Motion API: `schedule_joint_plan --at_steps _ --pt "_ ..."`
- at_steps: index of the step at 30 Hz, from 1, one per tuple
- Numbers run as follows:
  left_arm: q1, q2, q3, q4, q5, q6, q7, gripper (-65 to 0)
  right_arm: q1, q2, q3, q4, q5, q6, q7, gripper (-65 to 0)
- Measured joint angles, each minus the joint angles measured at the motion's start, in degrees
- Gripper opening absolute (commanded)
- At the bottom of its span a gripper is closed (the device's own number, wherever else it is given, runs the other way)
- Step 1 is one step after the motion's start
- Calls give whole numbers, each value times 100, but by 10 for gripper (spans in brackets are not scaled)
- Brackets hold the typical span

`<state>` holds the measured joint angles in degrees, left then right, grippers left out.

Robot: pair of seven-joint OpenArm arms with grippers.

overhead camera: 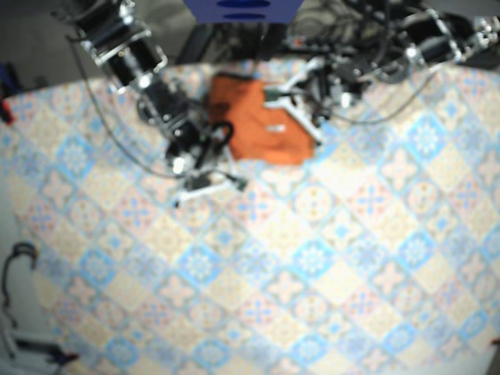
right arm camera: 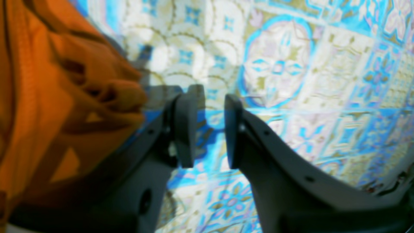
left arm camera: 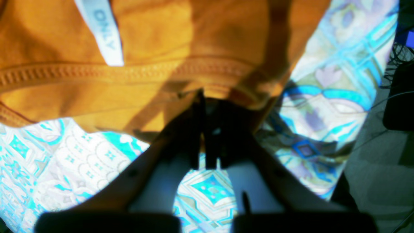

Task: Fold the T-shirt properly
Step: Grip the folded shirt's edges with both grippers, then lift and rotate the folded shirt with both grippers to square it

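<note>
Orange T-shirt (overhead camera: 258, 121) sitting bunched up near the far edge of the patterned tabletop (overhead camera: 312, 266), roughly mid-way along it, one claw on each side.

Left claw (left arm camera: 208, 97) is pressed together on the shirt's stitched hem, and the fabric drapes over its tips. A white label (left arm camera: 103, 29) reading ONLY lies on the cloth just above that hem in the wrist view. Right claw (right arm camera: 210, 97) is spread with only bare tabletop showing in the gap, hanging just beside the rumpled side of the shirt. I can't tell whether its near finger (right arm camera: 184, 129) actually touches the cloth. Base view is pretty blurry, so the fold lines aren't readable.
</note>
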<state>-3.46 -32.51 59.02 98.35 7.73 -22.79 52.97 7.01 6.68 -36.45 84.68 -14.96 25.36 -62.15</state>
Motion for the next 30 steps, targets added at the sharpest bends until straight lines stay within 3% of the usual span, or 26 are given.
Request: schedule_joint_plan --at_steps 5,12,22,30 --pt "-11 0 0 -87 -4 2 -35 -650 0 -81 -37 -20 0 7 -2 -496" --pt "-83 -57 -55 -404 -81 -46 -538 -650 -229 -76 -55 24 15 11 -57 -497" --pt "-205 7 -415 -518 -457 -304 -549 -650 -302 -68 -199 24 -4 7 -26 -497" --pt "-778 -7 -507 -769 -317 33 -282 -650 -310 -79 -229 17 7 11 -46 -497"
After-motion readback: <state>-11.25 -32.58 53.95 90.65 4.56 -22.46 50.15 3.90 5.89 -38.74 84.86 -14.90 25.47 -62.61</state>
